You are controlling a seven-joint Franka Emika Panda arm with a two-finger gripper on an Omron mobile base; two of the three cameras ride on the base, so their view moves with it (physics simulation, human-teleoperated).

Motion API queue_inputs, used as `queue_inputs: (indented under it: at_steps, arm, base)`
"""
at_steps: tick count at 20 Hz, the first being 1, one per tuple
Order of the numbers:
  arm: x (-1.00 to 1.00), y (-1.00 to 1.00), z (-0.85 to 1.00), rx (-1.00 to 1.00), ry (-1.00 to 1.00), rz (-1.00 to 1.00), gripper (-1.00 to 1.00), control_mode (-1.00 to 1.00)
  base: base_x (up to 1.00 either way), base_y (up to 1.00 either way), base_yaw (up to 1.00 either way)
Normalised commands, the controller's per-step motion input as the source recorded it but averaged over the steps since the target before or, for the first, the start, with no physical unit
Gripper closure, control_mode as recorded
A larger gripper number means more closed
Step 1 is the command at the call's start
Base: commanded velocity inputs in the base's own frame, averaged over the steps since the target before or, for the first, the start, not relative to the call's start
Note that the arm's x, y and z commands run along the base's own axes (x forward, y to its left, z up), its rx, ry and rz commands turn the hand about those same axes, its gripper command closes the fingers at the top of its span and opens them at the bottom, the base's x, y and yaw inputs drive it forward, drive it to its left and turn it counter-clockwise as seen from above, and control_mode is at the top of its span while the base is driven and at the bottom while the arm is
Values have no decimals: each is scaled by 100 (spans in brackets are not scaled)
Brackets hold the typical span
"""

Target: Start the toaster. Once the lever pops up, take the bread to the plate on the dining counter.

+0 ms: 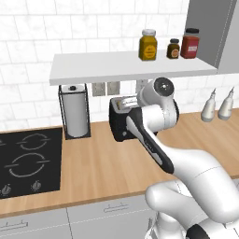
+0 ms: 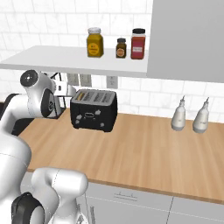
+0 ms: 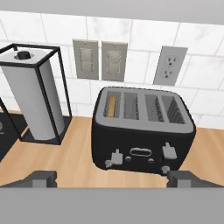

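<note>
Presently the toaster stands on the wood counter against the tiled wall, just right of the paper towel holder. Bread sits in the toaster's leftmost slot (only its tan top edge shows). Gripper hangs before the toaster's front, jaws spread wide, grasping nothing.

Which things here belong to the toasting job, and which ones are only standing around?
For the job: toaster; bread in its leftmost slot; open gripper facing the toaster.

Standing around: paper towel roll; three jars on the shelf; two white bottles; stovetop; wall sockets.
</note>
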Motion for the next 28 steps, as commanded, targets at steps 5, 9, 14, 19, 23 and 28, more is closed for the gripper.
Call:
queue_inputs:
  at_steps: [5,9,14,19,23,28]
  arm:
    - [0,0,0,0,0,0,-100,-100]
    - [0,0,0,0,0,0,-100,-100]
    - [0,0,0,0,0,0,-100,-100]
    - [0,0,0,0,0,0,-100,-100]
    - [0,0,0,0,0,0,-100,-100]
    - [0,0,0,0,0,0,-100,-100]
  base:
    - [0,0,0]
    - [0,0,0]
    - [0,0,0]
    - [0,0,0]
    - [0,0,0]
    - [0,0,0]
